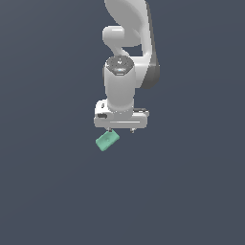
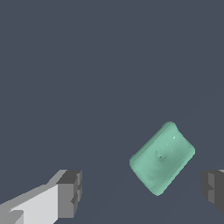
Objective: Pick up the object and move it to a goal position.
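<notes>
Basically the gripper (image 2: 142,192) hangs wide open and empty above the teal block (image 2: 162,158), which lies skewed and seemingly off-centre, so closing now risks nudging it away.

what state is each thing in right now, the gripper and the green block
gripper: open, fingers wide apart, holding nothing
teal block: lying flat, turned at an angle to the fingers, ungrasped, nearer one finger than the other
</notes>
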You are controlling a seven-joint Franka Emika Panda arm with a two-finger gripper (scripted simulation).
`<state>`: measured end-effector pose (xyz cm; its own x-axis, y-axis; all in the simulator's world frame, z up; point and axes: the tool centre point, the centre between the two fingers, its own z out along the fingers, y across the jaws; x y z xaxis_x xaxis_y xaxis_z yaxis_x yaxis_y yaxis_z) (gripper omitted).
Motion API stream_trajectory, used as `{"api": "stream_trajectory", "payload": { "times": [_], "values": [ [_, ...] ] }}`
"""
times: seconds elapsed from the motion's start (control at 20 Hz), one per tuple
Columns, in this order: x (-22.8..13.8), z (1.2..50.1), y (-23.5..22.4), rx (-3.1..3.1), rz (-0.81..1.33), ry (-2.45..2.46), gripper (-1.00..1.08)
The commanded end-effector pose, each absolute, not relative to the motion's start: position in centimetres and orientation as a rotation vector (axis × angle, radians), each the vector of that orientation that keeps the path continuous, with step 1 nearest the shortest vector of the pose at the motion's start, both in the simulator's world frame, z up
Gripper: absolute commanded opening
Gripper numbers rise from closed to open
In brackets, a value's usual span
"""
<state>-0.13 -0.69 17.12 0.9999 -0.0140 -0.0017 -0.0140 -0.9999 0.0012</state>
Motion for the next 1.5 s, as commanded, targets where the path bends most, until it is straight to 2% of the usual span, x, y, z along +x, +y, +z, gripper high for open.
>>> {"api": "stream_trajectory", "payload": {
  "times": [0.0, 0.75, 1.45],
  "values": [
    [-0.1, 17.1, -0.7, 3.14, -0.003, -0.022, 1.0],
    [0.0, 18.3, 0.2, 3.172, 0.013, -0.058, 1.0],
    [-0.7, 14.9, -1.9, 3.143, 0.001, -0.444, 1.0]
  ]
}}
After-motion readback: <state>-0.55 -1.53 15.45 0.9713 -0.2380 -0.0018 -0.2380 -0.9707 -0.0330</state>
